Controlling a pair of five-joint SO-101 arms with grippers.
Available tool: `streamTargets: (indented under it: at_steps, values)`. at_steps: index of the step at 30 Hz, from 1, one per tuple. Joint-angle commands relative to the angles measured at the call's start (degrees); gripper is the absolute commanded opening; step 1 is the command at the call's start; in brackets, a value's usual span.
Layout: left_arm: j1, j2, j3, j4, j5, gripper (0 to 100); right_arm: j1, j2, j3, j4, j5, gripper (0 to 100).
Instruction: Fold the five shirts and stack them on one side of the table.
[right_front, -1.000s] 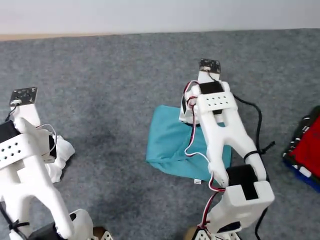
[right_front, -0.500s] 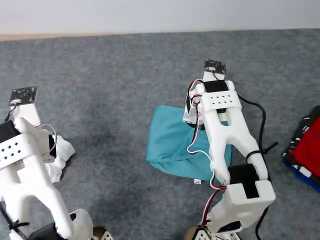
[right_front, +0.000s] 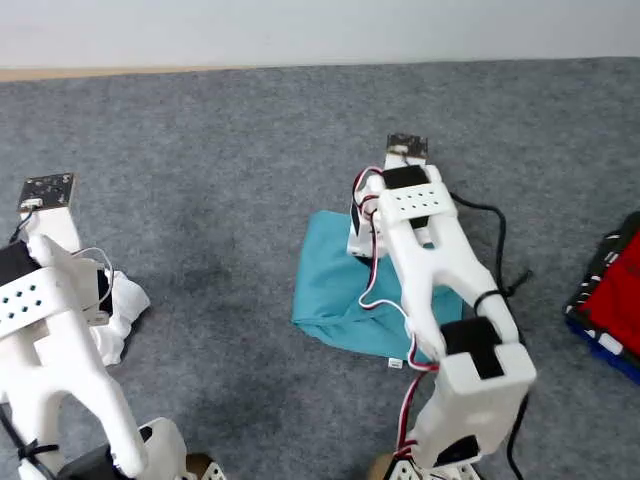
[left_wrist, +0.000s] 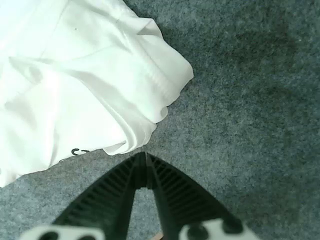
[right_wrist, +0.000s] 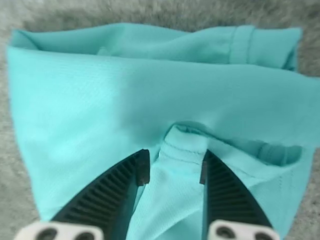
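plainly one teal shirt, one white shirt

The grey table is looked down upon from a fixed high camera, with both arm bases seen at the near edge. The left wrist camera is aimed down past the left gripper, close over the white shirt. The right wrist camera is set even closer, past the right gripper, over the teal shirt. Both shirts are shared with the high view.
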Motion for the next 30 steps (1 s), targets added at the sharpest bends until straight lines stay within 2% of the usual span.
streamTargets:
  at_steps: [1,6,12,20,30]
  values:
    - [0.00,-1.67,-0.31,-0.88,-0.35,1,-0.22,1.54,-3.34,-0.66,-0.79,16.5]
    - [0.00,-1.67,-0.31,-0.88,-0.35,1,-0.22,3.21,-3.96,-0.22,-0.88,16.1]
    - [0.00,-1.67,-0.31,-0.88,-0.35,1,-0.31,3.21,-4.04,-0.40,2.20,0.6]
    - [0.00,-1.67,-0.31,-1.67,-0.35,1,3.21,3.21,-4.22,2.07,2.73,0.9]
    - [0.00,-1.58,-0.22,-1.76,-0.35,1,7.25,3.12,-11.87,17.19,5.10,0.9]
